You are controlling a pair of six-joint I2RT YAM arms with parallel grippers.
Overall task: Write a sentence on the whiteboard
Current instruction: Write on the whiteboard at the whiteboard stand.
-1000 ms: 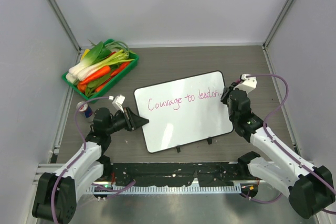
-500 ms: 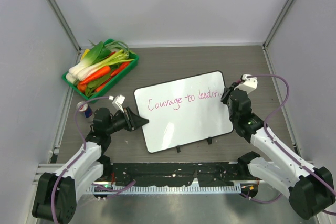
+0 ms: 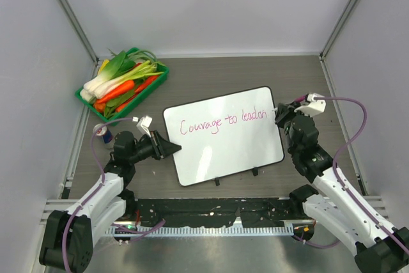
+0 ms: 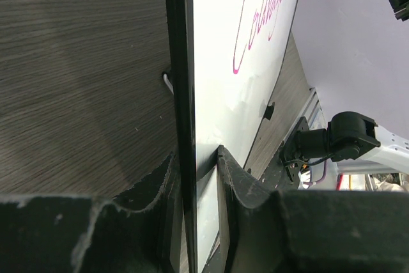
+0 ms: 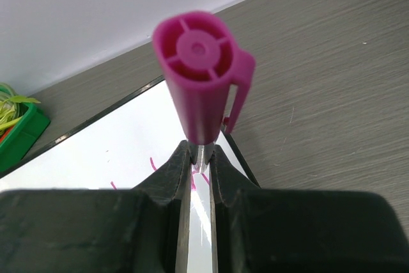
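- whiteboard (image 3: 223, 151): glossy white face, smooth, shows reflections; thin black frame, semi-matt.
- sentence (image 3: 222, 121): thin pink ink, lies flat on the gloss.
- table (image 3: 211, 71): dark grey-brown wood-grain, matt, fine lines.
- marker (image 5: 199, 75): magenta plastic, smooth, slight sheen; moulded end w/ clip.
- left gripper (image 4: 195, 158), right gripper (image 5: 199, 151): black plastic, matt; edges nicked & rough.
- tray (image 3: 82, 96): green plastic, smooth.
- walls (image 3: 211, 11): pale, matt, plain.
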